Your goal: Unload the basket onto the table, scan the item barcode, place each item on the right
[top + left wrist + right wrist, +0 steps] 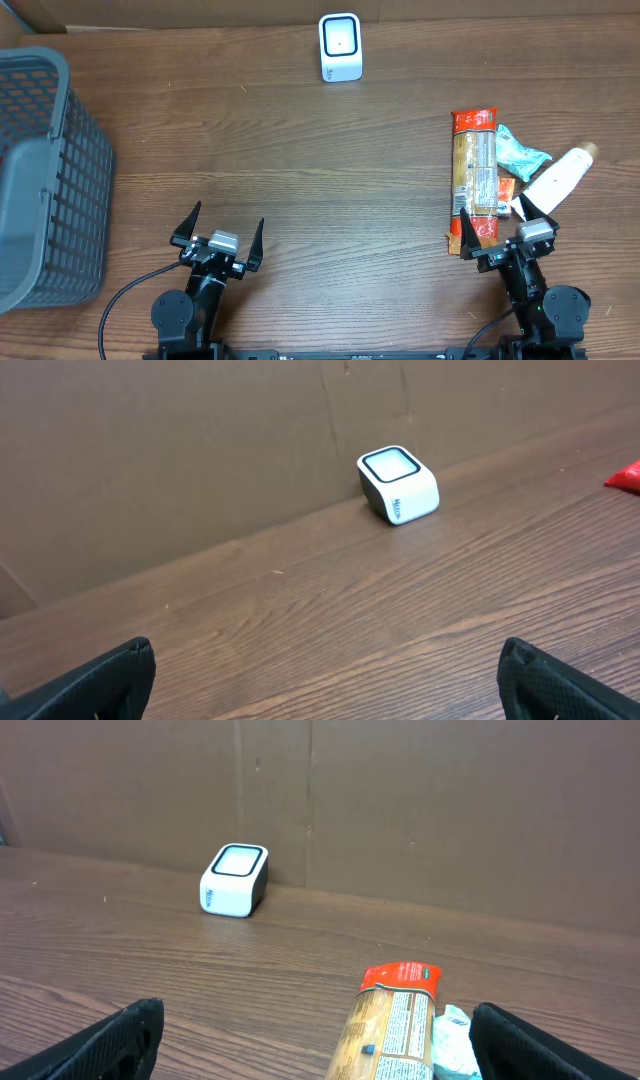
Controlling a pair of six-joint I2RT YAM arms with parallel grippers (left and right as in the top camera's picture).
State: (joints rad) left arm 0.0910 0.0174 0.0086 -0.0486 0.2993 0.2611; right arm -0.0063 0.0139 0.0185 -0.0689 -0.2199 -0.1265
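Overhead: both arms sit folded at the near edge of the surface (300,150). Left end effector (222,228) is spread wide and empty. Right end effector (497,228) is likewise released, at the near end of the orange packet (474,165).

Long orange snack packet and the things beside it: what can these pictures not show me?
- Long orange snack packet: overhead, any barcode too small; right wrist, bottom edge cuts it.
- White plastic tube: overhead, right gripper covers its near end.
- Grey mesh basket: overhead, left edge cuts it.
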